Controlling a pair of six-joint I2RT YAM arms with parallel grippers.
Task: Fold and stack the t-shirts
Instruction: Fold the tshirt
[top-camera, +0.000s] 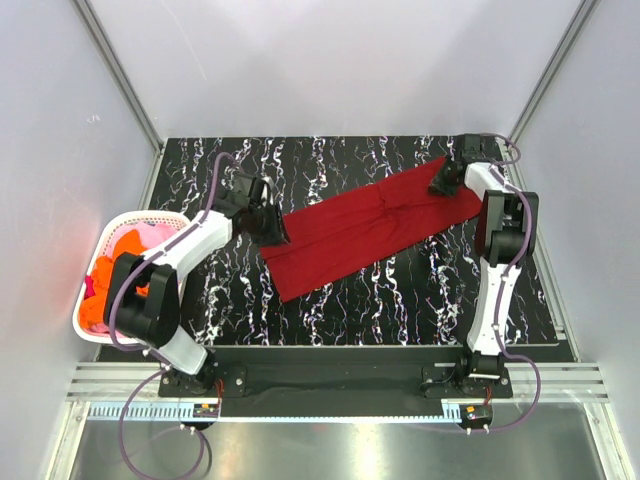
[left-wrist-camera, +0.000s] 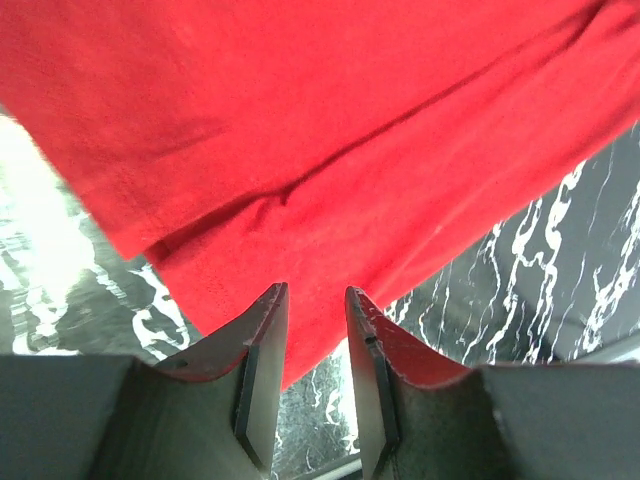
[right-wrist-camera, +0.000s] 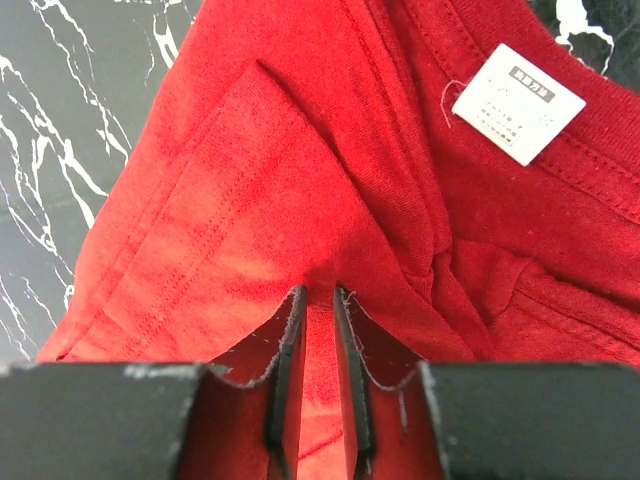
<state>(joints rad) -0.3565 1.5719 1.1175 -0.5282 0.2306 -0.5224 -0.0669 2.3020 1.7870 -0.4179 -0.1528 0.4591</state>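
**Dark red t-shirt spread between both grippers**

The dark red t-shirt (top-camera: 370, 225) lies in a long diagonal band across the table (top-camera: 420, 290), its low end near the left arm and its collar end at the far right.

The right gripper (right-wrist-camera: 318, 292) sits at the collar end. Its fingers (right-wrist-camera: 292, 330) stand almost together, and the cloth lies flat beneath the thin gap, with no pinch of the shirt to be seen.

The left gripper (left-wrist-camera: 315, 295) is at the shirt's other end. Its jaws are parted by a narrow gap and a corner of the cloth runs down into it. Whether they clamp the cloth cannot be told.

The cloth is a soft matte knit with rows of stitching along the sleeve hem and a ribbed collar. A white rectangular label (right-wrist-camera: 518, 103) is stitched inside the collar. The table is glossy black with white marble veining.

A white plastic basket (top-camera: 150, 217) at the left edge holds crumpled orange shirts (top-camera: 125, 245) and a pink one (top-camera: 150, 233).
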